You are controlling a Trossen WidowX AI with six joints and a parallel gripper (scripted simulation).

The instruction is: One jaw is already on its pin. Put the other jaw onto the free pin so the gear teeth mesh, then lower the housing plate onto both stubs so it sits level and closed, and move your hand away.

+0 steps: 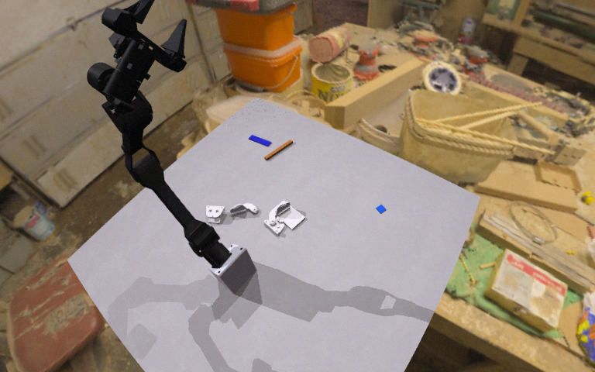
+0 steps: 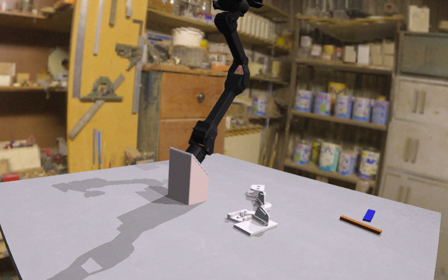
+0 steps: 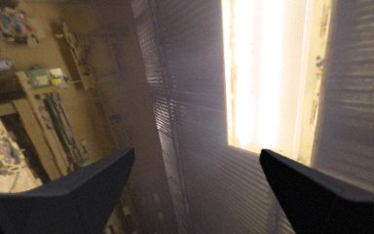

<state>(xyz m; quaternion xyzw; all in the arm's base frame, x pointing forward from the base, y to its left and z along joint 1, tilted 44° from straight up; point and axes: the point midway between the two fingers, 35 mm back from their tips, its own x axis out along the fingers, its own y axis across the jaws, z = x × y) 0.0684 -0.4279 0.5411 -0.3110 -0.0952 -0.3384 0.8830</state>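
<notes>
My gripper (image 1: pixel 159 22) (image 3: pixel 197 153) is open and empty, raised high above the table's left edge and pointing up at the room. On the grey table (image 1: pixel 351 263), mid-left, lies the white base (image 1: pixel 293 218) (image 2: pixel 254 227) with one jaw (image 1: pixel 280 209) (image 2: pixel 261 215) standing on its pin. The loose jaw (image 1: pixel 243 209) (image 2: pixel 265 203) lies just left of it in the top view. The small housing plate (image 1: pixel 214 212) (image 2: pixel 256 188), with two holes, lies further left. All are far below the gripper. The wrist view shows none of them.
The arm's grey mount block (image 1: pixel 235 267) (image 2: pixel 188 181) stands near the parts. A blue strip (image 1: pixel 259 140) (image 2: pixel 368 214) and a brown bar (image 1: pixel 278 149) (image 2: pixel 360 224) lie at the far side. A small blue square (image 1: pixel 380 209) lies to the right. Workshop clutter surrounds the table.
</notes>
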